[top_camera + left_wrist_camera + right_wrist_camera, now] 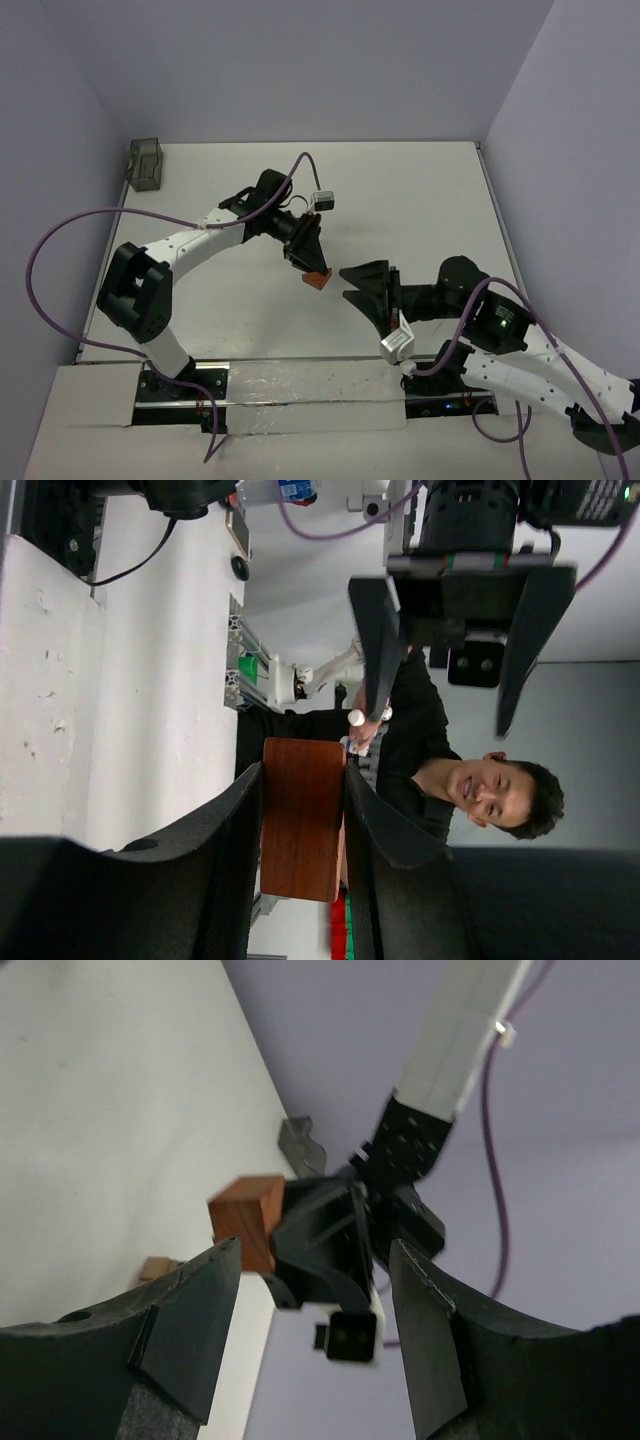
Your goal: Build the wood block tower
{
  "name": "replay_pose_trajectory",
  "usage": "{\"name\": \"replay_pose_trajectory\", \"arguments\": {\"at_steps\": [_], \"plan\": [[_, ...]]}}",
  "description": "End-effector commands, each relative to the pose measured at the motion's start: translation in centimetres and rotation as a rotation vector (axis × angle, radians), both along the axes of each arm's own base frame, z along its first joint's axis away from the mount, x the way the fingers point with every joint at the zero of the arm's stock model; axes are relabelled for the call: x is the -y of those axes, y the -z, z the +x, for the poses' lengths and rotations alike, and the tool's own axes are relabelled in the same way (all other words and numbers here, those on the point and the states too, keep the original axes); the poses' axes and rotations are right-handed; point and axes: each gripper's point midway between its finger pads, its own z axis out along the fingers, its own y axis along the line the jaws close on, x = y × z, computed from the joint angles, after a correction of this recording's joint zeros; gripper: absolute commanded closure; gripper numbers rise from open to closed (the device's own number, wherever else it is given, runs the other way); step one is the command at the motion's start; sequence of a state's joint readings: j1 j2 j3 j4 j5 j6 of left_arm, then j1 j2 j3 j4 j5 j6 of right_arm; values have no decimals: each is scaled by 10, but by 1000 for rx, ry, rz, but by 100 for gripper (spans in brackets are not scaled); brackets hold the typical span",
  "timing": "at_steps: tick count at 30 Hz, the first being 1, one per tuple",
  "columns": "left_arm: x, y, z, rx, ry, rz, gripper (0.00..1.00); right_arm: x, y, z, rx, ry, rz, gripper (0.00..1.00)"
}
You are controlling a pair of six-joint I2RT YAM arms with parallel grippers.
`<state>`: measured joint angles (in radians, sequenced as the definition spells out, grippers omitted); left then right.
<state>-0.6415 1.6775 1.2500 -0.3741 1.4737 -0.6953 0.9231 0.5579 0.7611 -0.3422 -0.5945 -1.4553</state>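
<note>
My left gripper [308,262] is shut on a reddish-brown wooden block [317,279] near the middle of the table. In the left wrist view the block [302,818] sits squarely between the two fingers. My right gripper [350,284] is open and empty, just right of the block and facing it. In the right wrist view the block [248,1218] shows between my open fingers, held by the left gripper [320,1235]. A small tan block [155,1267] lies on the table below it, partly hidden by my finger.
A grey translucent container [146,165] stands at the table's far left corner. Purple cables loop off both arms. A person is in the background of the left wrist view [500,790], beyond the right gripper [450,660].
</note>
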Motion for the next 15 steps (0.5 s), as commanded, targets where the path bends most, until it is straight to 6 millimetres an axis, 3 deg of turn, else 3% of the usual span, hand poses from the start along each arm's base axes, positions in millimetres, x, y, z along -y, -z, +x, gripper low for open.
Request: {"name": "replay_pose_trajectory", "arguments": {"at_steps": [1, 8, 15], "plan": [[-19, -38, -17, -66, 147, -156, 100, -19, 0, 10, 24, 45, -19, 32], [-23, -43, -17, -46, 132, -172, 100, -37, 23, 18, -1, 131, -57, 32], [-26, -44, -17, -51, 121, -172, 100, -48, 17, 27, 55, 191, 20, 35]]}}
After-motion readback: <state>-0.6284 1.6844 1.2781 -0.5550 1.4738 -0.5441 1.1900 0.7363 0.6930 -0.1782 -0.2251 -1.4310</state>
